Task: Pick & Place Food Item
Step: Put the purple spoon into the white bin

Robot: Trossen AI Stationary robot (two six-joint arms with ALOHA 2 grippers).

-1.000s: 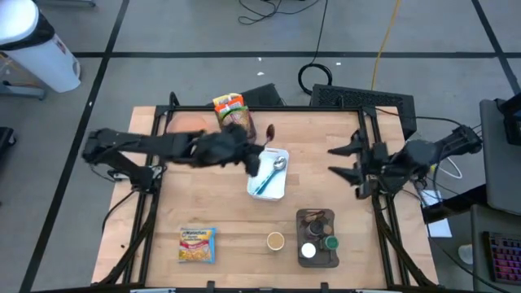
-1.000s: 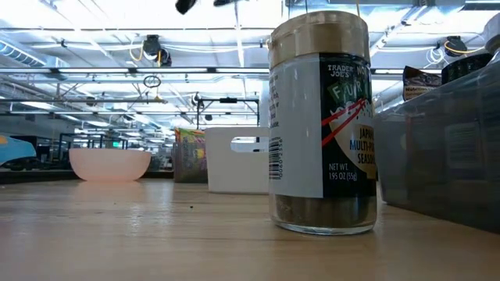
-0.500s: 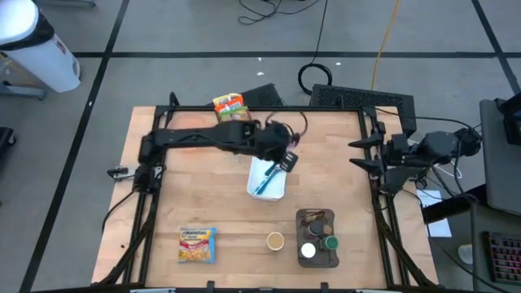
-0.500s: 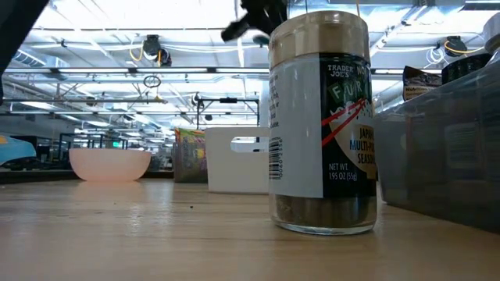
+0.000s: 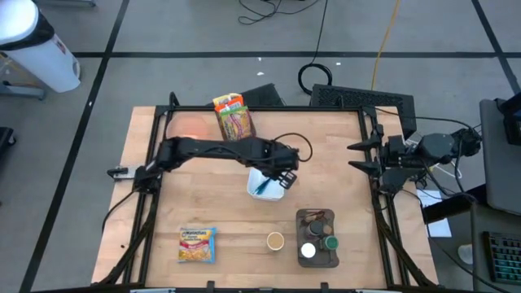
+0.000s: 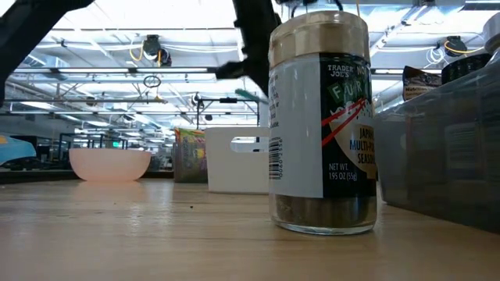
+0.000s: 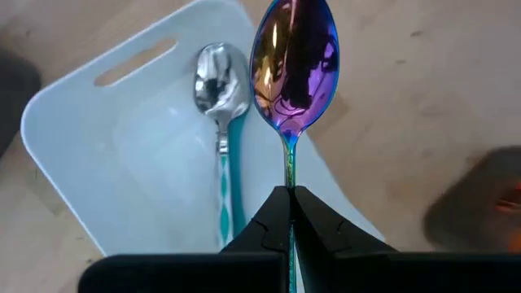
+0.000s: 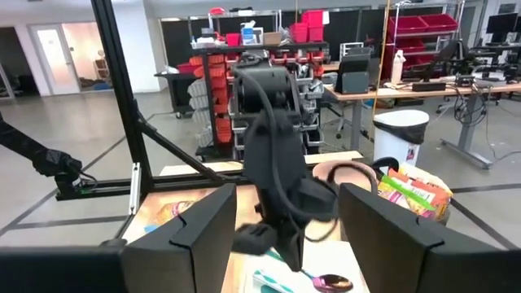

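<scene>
A white tray point(image 5: 262, 192) lies mid-table with a teal-handled silver spoon point(image 7: 220, 106) inside it. My left gripper point(image 5: 282, 172) reaches over the tray's right part, tipped steeply downward and shut on an iridescent purple-gold spoon point(image 7: 293, 65). That spoon's bowl shows over the tray's rim point(image 7: 321, 175) in the left wrist view. My right gripper point(image 5: 358, 156) waits open at the table's right edge, with nothing between its fingers point(image 8: 195, 236). My left gripper pinches the iridescent spoon's thin handle point(image 7: 289, 175) between its two fingertips. The fingers come from above, slanting down, and lie across the nearly level handle. The spoon sticks out sideways from the fingertips with its bowl point(image 8: 330, 282) over the tray; whether it touches the tray I cannot tell.
A snack bag point(image 5: 232, 115) and a pink bowl point(image 5: 189, 124) stand at the far edge. A ramen packet point(image 5: 197, 244) lies near left. A small jar point(image 5: 275, 241) and a dark caddy of seasoning jars point(image 5: 317, 238) sit near the front, right of centre.
My left arm has stretched toward the table's right and near side, sunk, and tipped from a shallow slant to steeply downward, carrying the iridescent spoon from beyond the tray's far end to over the tray. My right arm has drawn back toward the right edge.
</scene>
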